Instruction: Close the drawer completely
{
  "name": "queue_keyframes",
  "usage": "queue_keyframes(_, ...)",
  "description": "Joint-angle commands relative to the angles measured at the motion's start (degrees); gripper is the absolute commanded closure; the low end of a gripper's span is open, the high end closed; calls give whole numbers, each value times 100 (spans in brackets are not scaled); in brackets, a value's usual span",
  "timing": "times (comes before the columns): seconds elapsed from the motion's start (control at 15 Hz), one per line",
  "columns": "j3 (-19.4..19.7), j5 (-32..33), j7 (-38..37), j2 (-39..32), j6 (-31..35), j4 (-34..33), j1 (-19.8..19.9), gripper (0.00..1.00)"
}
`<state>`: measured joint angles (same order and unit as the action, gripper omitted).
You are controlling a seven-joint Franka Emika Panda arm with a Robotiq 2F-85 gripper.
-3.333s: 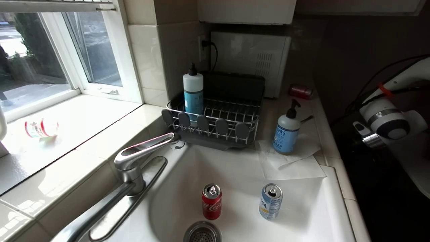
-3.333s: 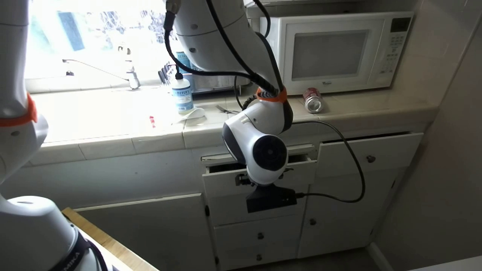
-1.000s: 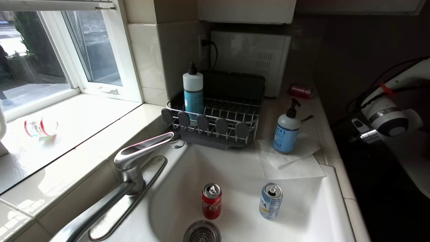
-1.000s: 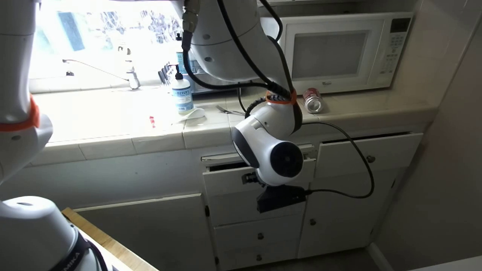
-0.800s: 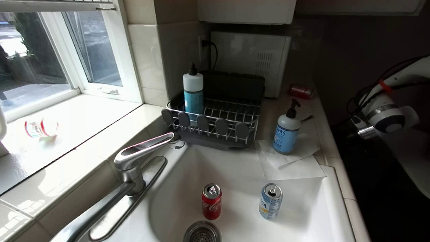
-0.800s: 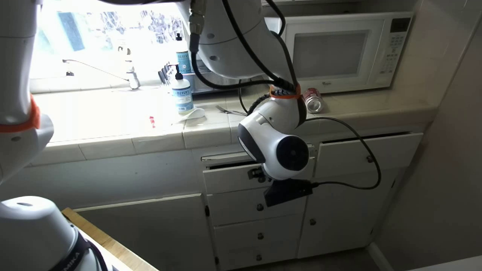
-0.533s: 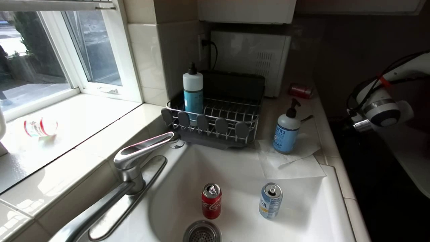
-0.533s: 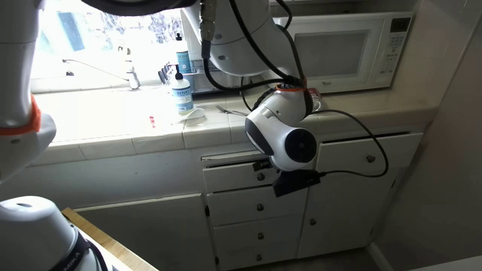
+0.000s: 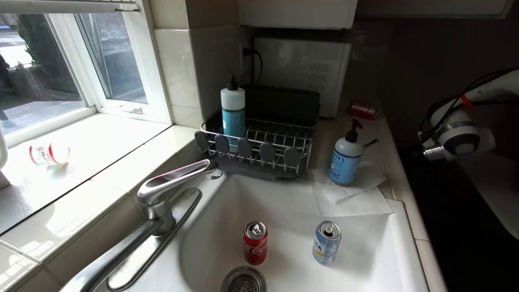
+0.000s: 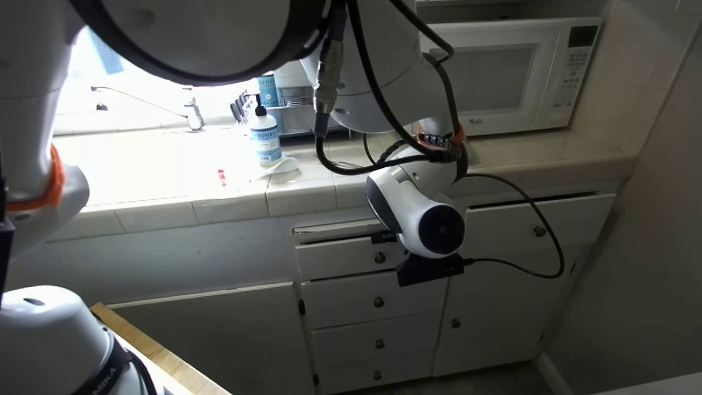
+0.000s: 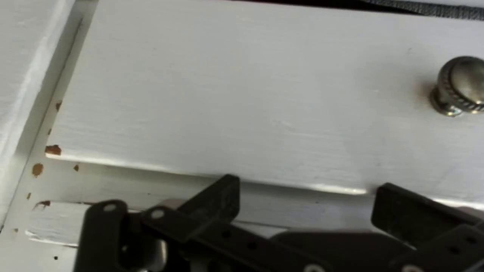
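I've got my gripper [image 11: 305,200] at the drawer [image 10: 348,260], below the counter [image 10: 301,200]; in an exterior view, microwave [image 10: 526,74] on that counter, over right. In an exterior view, the sink [image 9: 223,227] holds one can [image 9: 255,245] left, another can [image 9: 327,245] right; dish rack [image 9: 267,153] behind, soap bottle [image 9: 344,162] right of the rack.

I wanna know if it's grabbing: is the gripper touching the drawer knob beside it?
Apart. In the wrist view, bare pale drawer front shows between the knob and the open gripper.
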<state>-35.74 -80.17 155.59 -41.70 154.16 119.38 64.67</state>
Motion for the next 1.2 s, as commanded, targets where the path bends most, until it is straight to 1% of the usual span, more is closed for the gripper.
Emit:
queue_keyframes(0.0, -274, -110, 137, -252, -34, -180, 29, 0)
queue_keyframes(0.07, -214, -161, 215, -133, 26, -71, -5, 0)
queue_keyframes(0.2, -155, -41, 126, 58, 118, 45, -24, 0)
queue_keyframes(0.53, -126, 104, 55, 692, 648, 475, -80, 0)
queue_keyframes(0.67, -65, 319, -174, 1011, 865, 710, -152, 0)
queue_keyframes(0.73, -57, 324, -218, 1149, 1062, 790, -181, 0)
queue_keyframes(0.8, 7, 478, -502, 1333, 1191, 944, -248, 0)
queue_keyframes(0.93, 64, 637, -827, 1603, 1400, 1150, -315, 0)
queue_keyframes(1.13, 370, 1296, -1733, 1887, 1544, 1503, -586, 0)
